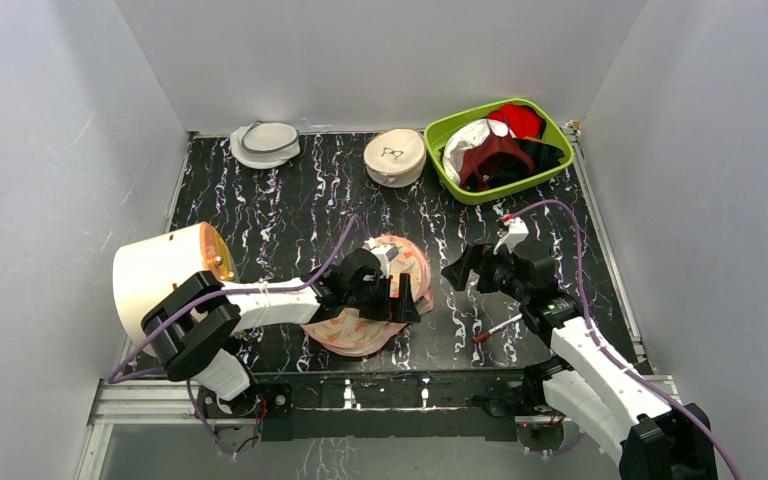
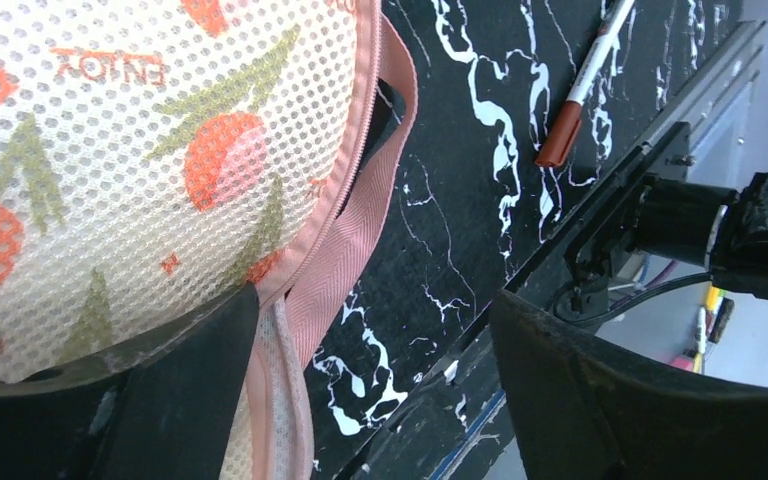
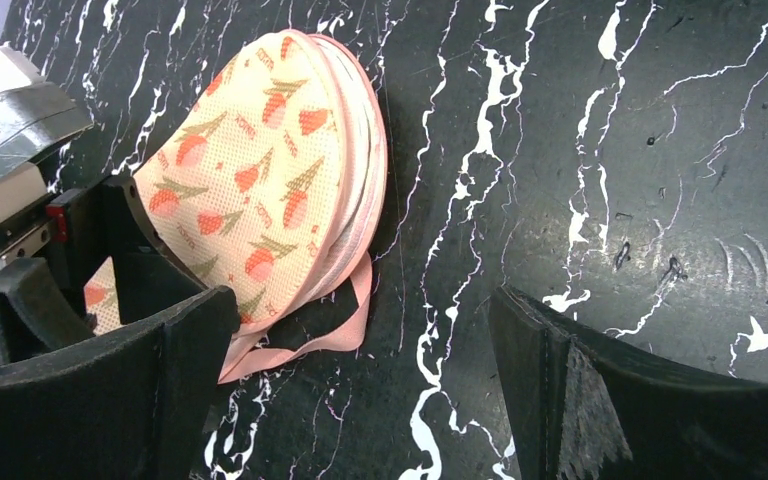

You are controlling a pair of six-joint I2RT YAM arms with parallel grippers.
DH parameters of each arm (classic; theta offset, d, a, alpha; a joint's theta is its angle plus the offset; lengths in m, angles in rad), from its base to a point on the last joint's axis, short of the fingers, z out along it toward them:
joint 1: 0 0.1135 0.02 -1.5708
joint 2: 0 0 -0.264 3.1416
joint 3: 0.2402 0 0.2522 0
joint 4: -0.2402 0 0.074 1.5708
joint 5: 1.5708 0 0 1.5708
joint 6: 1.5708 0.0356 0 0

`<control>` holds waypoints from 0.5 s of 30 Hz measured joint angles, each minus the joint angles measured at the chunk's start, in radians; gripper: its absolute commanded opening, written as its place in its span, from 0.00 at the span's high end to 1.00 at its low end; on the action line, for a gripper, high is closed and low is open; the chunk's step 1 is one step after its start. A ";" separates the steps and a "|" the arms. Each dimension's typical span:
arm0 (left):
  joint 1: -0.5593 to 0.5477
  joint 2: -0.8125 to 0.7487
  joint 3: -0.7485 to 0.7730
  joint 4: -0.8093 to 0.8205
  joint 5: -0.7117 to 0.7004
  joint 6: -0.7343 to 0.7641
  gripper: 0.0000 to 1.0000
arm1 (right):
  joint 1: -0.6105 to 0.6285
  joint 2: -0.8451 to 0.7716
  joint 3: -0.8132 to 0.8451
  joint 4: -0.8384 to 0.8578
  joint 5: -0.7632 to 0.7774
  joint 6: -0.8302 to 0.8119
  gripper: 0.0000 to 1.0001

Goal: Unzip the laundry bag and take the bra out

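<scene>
The laundry bag (image 1: 360,335) lies mid-table, beige mesh with an orange fruit print (image 2: 140,150) (image 3: 260,190). Its pink zip tape (image 2: 345,250) runs along the rim, and no gap shows in it. My left gripper (image 1: 408,298) (image 2: 370,400) sits over the bag's right edge. It is open, one finger (image 2: 180,400) against the mesh and bare table between the tips. Right of the bag my right gripper (image 1: 462,272) (image 3: 360,400) hangs open over the table, holding nothing. What looks like the dark maroon bra (image 1: 495,160) lies in the green basket (image 1: 440,130).
The basket at the back right also holds white, red and black garments. A round cream case (image 1: 394,157) and a round mesh pouch (image 1: 266,143) sit at the back. A pen (image 1: 495,328) (image 2: 580,90) lies near the front edge. A white drum (image 1: 160,275) stands at the left.
</scene>
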 measured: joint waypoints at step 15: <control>0.245 -0.441 0.396 -0.380 -0.344 0.338 0.02 | 0.000 0.028 0.116 -0.139 0.039 0.006 0.02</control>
